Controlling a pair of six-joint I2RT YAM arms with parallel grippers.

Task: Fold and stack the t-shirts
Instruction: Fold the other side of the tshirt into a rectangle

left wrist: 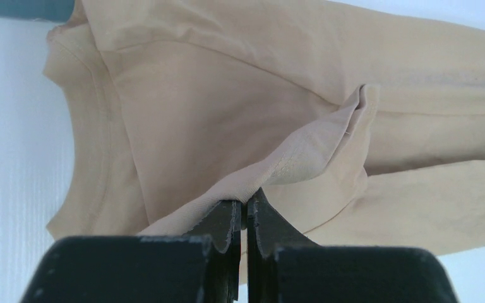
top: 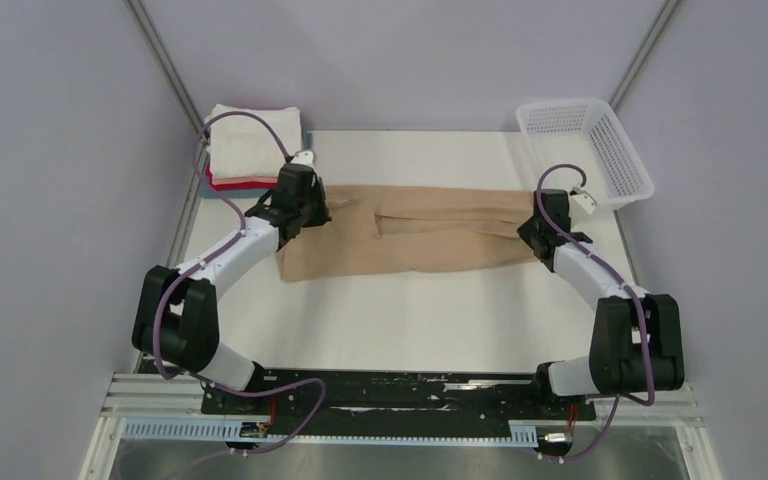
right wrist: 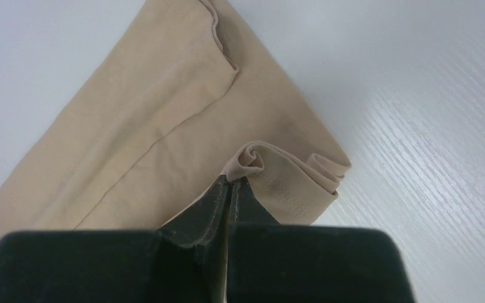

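left tool (left wrist: 245, 205) clamped tight, right tool (right wrist: 230, 184) clamped

Bright, even overhead light fills all three views, with only faint soft shadows on the white table (top: 410, 310). In the wrist views the left gripper (left wrist: 246, 205) and right gripper (right wrist: 229, 184) look dark and blurred near the lens, the table washed out.

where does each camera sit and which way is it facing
Top external: above and behind the bases, looking down on the table; left arm and right arm show
Left wrist: on its arm, facing the collar of the tan t-shirt; left gripper pinches cloth
Right wrist: facing the shirt's other end; right gripper pinches cloth
Shared: all show the tan t-shirt
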